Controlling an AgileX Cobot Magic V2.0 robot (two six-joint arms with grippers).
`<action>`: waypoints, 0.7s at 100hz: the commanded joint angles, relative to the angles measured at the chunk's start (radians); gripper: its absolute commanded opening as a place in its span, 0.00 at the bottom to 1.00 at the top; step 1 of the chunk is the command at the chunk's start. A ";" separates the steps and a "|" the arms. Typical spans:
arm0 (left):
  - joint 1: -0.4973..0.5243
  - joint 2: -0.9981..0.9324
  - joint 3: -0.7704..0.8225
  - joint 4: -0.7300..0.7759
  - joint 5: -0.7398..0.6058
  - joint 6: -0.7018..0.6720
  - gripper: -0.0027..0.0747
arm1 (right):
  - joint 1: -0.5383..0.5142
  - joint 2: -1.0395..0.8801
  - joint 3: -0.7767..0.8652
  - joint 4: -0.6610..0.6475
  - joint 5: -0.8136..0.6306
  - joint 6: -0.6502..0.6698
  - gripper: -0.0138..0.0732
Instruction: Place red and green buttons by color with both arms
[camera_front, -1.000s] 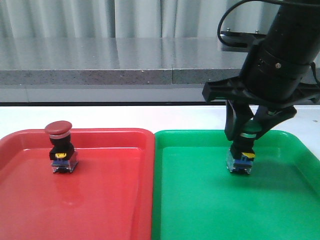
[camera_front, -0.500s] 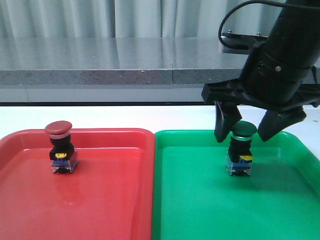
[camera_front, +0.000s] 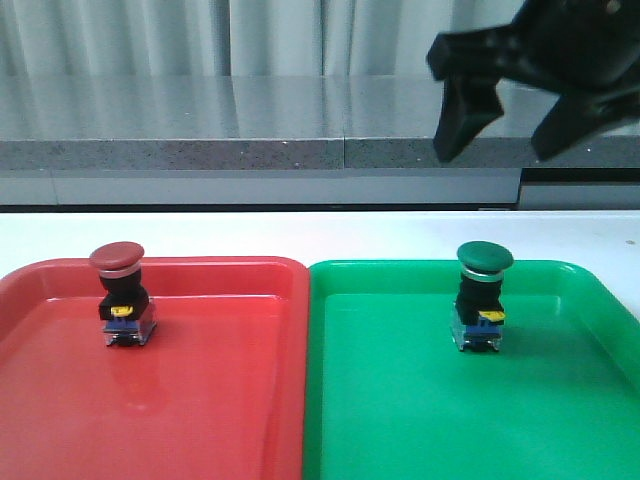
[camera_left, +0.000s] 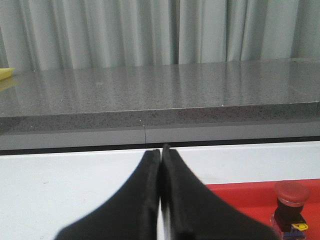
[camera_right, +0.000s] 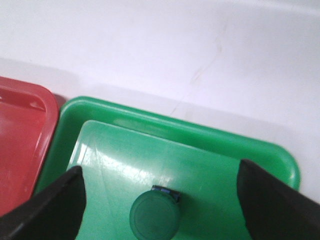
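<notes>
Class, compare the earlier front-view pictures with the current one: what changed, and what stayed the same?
The right gripper let go of the green button, opened, and rose well clear above it. The green button stayed upright in the green tray. The red button in the red tray did not move.

A red-capped push button stands upright inside a red tray, toward its far left part. A green-capped push button stands upright inside a green tray beside it, toward the far side. Each has a silver collar, black body and yellow-blue base.
</notes>
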 joint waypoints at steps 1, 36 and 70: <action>0.002 -0.030 0.041 -0.001 -0.082 -0.004 0.01 | 0.001 -0.113 -0.018 -0.069 -0.056 -0.004 0.87; 0.002 -0.030 0.041 -0.001 -0.082 -0.004 0.01 | 0.000 -0.474 0.157 -0.174 -0.093 -0.004 0.86; 0.002 -0.030 0.041 -0.001 -0.082 -0.004 0.01 | -0.002 -0.838 0.406 -0.178 -0.076 -0.004 0.79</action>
